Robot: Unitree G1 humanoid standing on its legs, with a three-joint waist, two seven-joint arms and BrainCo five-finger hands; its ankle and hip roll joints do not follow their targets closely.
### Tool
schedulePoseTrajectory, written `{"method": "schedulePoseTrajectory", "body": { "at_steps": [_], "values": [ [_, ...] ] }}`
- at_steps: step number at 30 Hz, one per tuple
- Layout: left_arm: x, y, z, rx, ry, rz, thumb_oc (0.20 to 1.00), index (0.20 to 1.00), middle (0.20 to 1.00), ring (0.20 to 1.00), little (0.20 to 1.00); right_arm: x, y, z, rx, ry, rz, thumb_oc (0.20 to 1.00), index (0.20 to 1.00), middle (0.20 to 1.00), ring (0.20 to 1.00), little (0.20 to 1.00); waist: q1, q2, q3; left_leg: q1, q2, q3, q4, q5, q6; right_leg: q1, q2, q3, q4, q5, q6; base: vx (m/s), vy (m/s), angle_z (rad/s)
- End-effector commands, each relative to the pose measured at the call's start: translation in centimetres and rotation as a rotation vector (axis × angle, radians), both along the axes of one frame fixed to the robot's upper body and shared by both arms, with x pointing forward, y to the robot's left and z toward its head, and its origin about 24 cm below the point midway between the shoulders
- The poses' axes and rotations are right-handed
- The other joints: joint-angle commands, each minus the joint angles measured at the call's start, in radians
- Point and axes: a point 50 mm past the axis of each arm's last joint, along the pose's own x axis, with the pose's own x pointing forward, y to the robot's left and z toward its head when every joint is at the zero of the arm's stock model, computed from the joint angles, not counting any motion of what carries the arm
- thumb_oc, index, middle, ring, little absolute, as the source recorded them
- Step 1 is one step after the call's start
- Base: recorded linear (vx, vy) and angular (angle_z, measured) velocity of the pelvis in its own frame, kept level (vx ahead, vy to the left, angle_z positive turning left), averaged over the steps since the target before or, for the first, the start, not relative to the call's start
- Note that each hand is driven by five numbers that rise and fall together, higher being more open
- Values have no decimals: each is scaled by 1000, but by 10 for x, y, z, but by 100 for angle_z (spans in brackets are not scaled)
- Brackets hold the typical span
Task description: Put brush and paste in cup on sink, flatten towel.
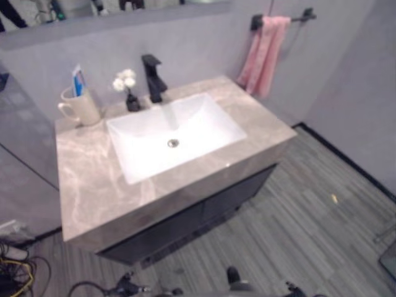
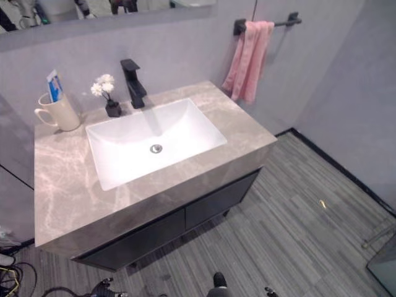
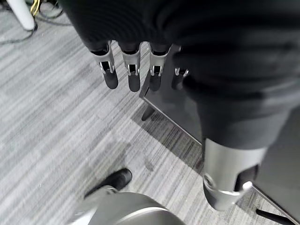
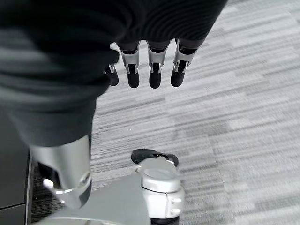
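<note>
The towel (image 2: 247, 59) hangs bunched on the far-right rail; soft and limp, it is best taken by its lower edges. The cup (image 2: 59, 113) at the sink's far left holds the paste (image 2: 54, 85), perhaps the brush too. Left hand (image 3: 136, 70) and right hand (image 4: 150, 70) hang relaxed, holding nothing.

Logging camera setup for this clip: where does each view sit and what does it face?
Left and right eye views: on the head, looking down at the sink, cup and pink towel; both share this scene.
Left wrist view: along the left robot hand, fingers straight, over grey floor.
Right wrist view: along the right robot hand, fingers straight, over floor.
</note>
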Motion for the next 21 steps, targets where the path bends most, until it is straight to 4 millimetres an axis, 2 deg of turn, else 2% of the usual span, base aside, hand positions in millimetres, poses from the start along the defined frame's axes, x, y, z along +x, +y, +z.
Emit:
{"method": "schedulePoseTrajectory", "body": {
  "at_steps": [1,2,3,4,5,6,7,8,9,10,11,12,13,14,17,18,19,20,21],
  "values": [
    [11,8,7,30,-70,-41,1000,1000,1000,1000,1000,24,-15,11,-46,-95,5,1000,1000,1000,1000,1000,-5,3,21,-70,-7,-3,162,-141,71,-44,30,14,-36,118,33,-109,130,-27],
    [12,9,8,32,-81,-38,1000,1000,1000,1000,1000,27,-16,12,-48,-107,5,1000,1000,1000,1000,1000,-3,1,28,-79,-7,24,163,-142,75,-64,26,10,-49,148,35,-187,180,-35],
    [16,9,9,31,-98,-39,1000,1000,1000,1000,1000,35,-16,14,-52,-130,16,1000,1000,1000,1000,1000,2,1,43,-83,-1,61,156,-142,75,-89,17,-27,-67,166,33,-234,157,-93],
    [21,7,10,31,-112,-48,1000,1000,1000,1000,1000,40,-16,16,-48,-143,21,1000,1000,1000,1000,1000,24,2,60,-89,11,105,152,-143,67,-117,-6,-168,-79,145,35,-237,145,-122],
    [23,3,9,19,-110,-61,1000,1000,1000,1000,1000,39,-16,16,-36,-146,11,1000,1000,1000,1000,1000,29,11,69,-92,13,110,141,-136,63,-113,-24,-286,-67,107,29,-184,135,-136],
    [21,1,8,13,-95,-61,1000,1000,1000,1000,1000,37,-16,15,-33,-142,-4,1000,1000,1000,1000,1000,18,16,64,-88,13,118,118,-125,64,-115,-24,-304,-51,93,25,-128,173,-135],
    [17,1,6,8,-63,-58,1000,1000,1000,1000,1000,41,-14,15,-30,-143,21,1000,1000,1000,1000,1000,4,33,76,-38,26,165,42,-87,82,-135,11,-270,91,40,16,-70,133,-102],
    [17,1,6,8,-63,-58,1000,1000,1000,1000,1000,41,-14,15,-30,-143,21,1000,1000,1000,1000,1000,5,33,75,-40,26,167,42,-87,82,-138,11,-267,92,41,16,1,123,-101],
    [15,0,4,8,-48,-70,1000,1000,1000,1000,1000,39,-14,15,-31,-136,19,1000,1000,1000,1000,1000,6,47,76,-5,31,172,4,-86,79,-106,11,-304,132,-4,16,47,41,-98],
    [16,-5,4,4,-46,-96,1000,1000,1000,1000,1000,35,-17,14,-40,-126,9,1000,1000,1000,1000,1000,17,61,60,23,34,200,-52,-70,76,-67,-13,-383,163,-34,8,50,41,-112],
    [16,-5,4,4,-46,-96,1000,1000,1000,1000,1000,35,-17,14,-41,-126,8,1000,1000,1000,1000,1000,17,61,60,25,33,200,-54,-69,76,-66,-13,-383,163,-34,8,12,16,-104],
    [19,-8,4,0,-57,-113,1000,1000,1000,1000,1000,33,-19,14,-50,-117,6,1000,1000,1000,1000,1000,24,67,54,35,34,215,-69,-65,76,-52,-28,-425,181,-40,10,27,-26,-73],
    [28,-12,6,-3,-84,-137,1000,1000,1000,1000,1000,30,-19,13,-60,-100,2,1000,1000,1000,1000,1000,31,74,36,43,35,241,-89,-55,70,-9,-48,-495,188,-41,15,27,-25,-60],
    [28,-12,6,-3,-84,-137,1000,1000,1000,1000,1000,29,-19,13,-60,-100,2,1000,1000,1000,1000,1000,31,74,36,45,35,241,-90,-55,70,-8,-47,-495,186,-40,15,26,-46,-51],
    [38,-13,9,-3,-110,-152,1000,1000,1000,1000,1000,23,-21,11,-80,-54,15,1000,1000,1000,1000,1000,38,79,25,59,36,291,-114,-47,77,12,-61,-559,228,-35,25,-1,-54,-66],
    [44,-15,12,-7,-131,-160,1000,1000,1000,1000,1000,24,-22,11,-87,-52,19,1000,1000,1000,1000,1000,39,82,21,58,39,308,-112,-46,74,30,-62,-595,237,-46,27,-6,-193,-62],
    [47,-14,13,-2,-139,-155,1000,1000,1000,1000,1000,28,-21,12,-86,-64,27,1000,1000,1000,1000,1000,41,76,13,55,49,352,-114,-39,65,66,-50,-652,221,-58,26,-6,-172,-59],
    [47,-14,13,-2,-139,-155,1000,1000,1000,1000,1000,28,-21,12,-86,-64,27,1000,1000,1000,1000,1000,42,76,14,56,50,354,-114,-39,64,67,-49,-650,219,-57,26,-12,-208,-62],
    [46,-12,13,3,-131,-155,1000,1000,1000,1000,1000,33,-20,13,-83,-80,31,1000,1000,1000,1000,1000,44,70,7,55,56,387,-118,-33,58,73,-37,-664,194,-64,23,-9,-238,-91]
  ]
}}
